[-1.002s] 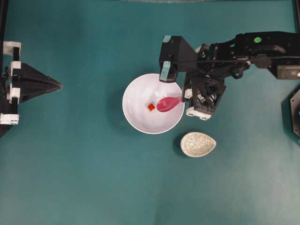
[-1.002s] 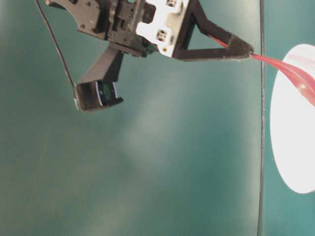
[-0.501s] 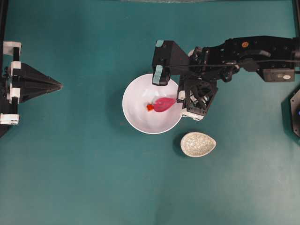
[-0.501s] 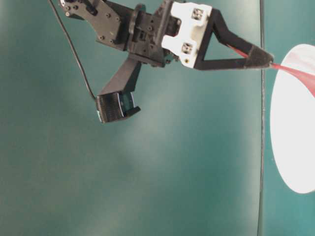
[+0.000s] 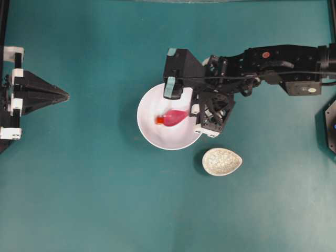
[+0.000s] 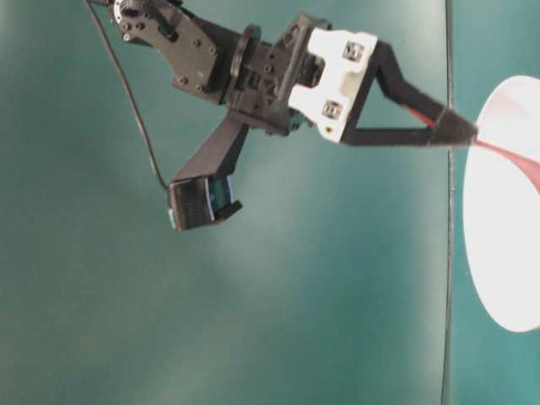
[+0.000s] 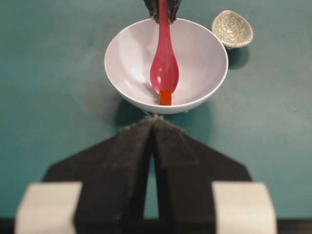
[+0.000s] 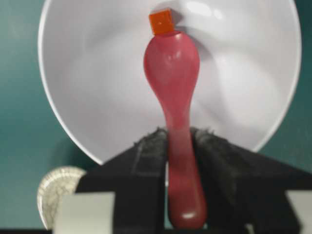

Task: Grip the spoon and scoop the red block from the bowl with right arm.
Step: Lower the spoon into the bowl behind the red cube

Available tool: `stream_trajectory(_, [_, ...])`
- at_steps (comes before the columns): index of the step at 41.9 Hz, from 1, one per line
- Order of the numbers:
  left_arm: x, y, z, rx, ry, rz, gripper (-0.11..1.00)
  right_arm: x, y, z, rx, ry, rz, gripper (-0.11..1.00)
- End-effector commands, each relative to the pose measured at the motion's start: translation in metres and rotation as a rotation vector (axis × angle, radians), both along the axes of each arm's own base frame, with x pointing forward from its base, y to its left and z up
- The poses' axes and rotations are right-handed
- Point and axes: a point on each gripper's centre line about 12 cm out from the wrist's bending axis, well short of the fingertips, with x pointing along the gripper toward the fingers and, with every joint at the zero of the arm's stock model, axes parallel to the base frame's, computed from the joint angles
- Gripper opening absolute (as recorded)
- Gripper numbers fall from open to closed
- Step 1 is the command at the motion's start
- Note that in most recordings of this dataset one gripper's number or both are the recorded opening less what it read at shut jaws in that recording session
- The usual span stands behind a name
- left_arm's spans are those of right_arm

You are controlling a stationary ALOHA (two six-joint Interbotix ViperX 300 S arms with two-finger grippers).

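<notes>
Leftward since a second ago, right gripper (image 8: 178,141) clamped on spoon (image 5: 175,117) nudges red block (image 5: 159,120) inside bowl (image 5: 152,136); block may skid up the wall, unscooped.

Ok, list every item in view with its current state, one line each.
Spoon: clamped by its handle, scoop down inside the bowl.
Red block: in the bowl, at the spoon's tip, not in the scoop.
White bowl: upright on the table.
Speckled dish: upright, empty, beside the bowl.
Right end effector: shut on the spoon.
Left end effector: shut, holding nothing.
</notes>
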Motion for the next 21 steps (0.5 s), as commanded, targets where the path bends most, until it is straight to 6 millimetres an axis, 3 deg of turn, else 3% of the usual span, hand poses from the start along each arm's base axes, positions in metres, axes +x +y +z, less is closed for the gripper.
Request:
stream_trajectory(1, [0.002, 0.001, 0.004, 0.004, -0.014, 0.002, 0.01, 0.01, 0.001, 0.015, -0.011, -0.059, 0.004, 0.24])
stream_trajectory(21, [0.002, 0.001, 0.004, 0.004, -0.015, 0.002, 0.01, 0.023, 0.003, 0.021, -0.016, -0.121, -0.005, 0.24])
